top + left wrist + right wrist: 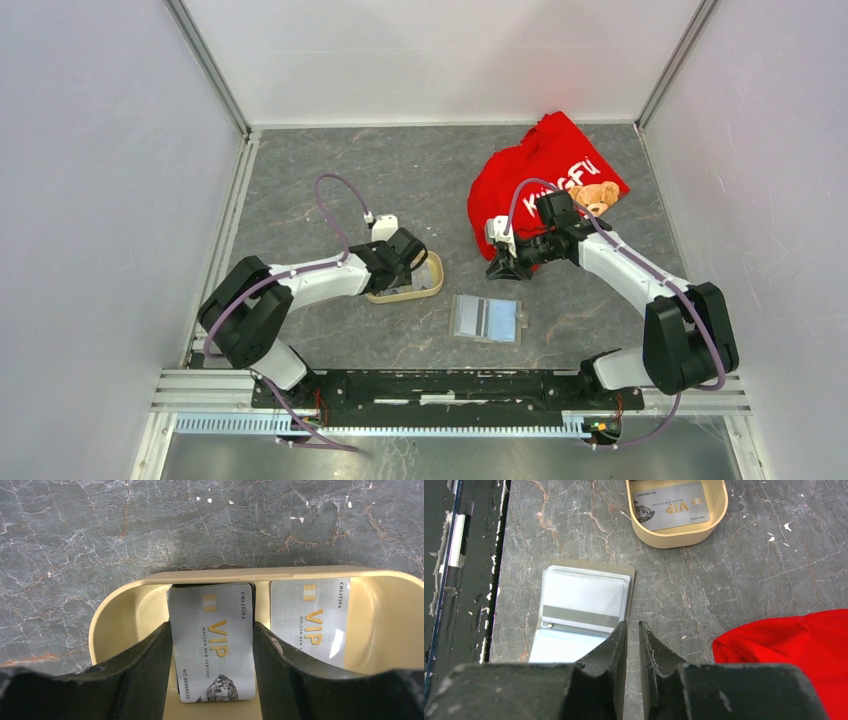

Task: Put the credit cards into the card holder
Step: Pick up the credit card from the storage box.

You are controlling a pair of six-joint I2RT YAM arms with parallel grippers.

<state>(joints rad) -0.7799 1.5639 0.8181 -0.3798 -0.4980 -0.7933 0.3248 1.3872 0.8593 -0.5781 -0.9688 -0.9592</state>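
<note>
In the left wrist view a silver VIP credit card [214, 652] lies in the beige oval tray [225, 576], and my left gripper [212, 627] is shut on it, one finger against each long edge. A second silver credit card [310, 620] leans in the tray to its right. A dark edge shows under the gripped card. The card holder [486, 318] lies open and flat on the table right of the tray, its pale pockets [579, 600] facing up. My right gripper [633, 625] hovers just behind the holder's back edge, shut to a thin slit with nothing in it.
A crumpled red shirt [545, 170] with a bear print lies at the back right, close behind the right arm, and shows in the right wrist view too [794, 650]. The black base rail [454, 580] runs along the near edge. White walls enclose the grey marble table.
</note>
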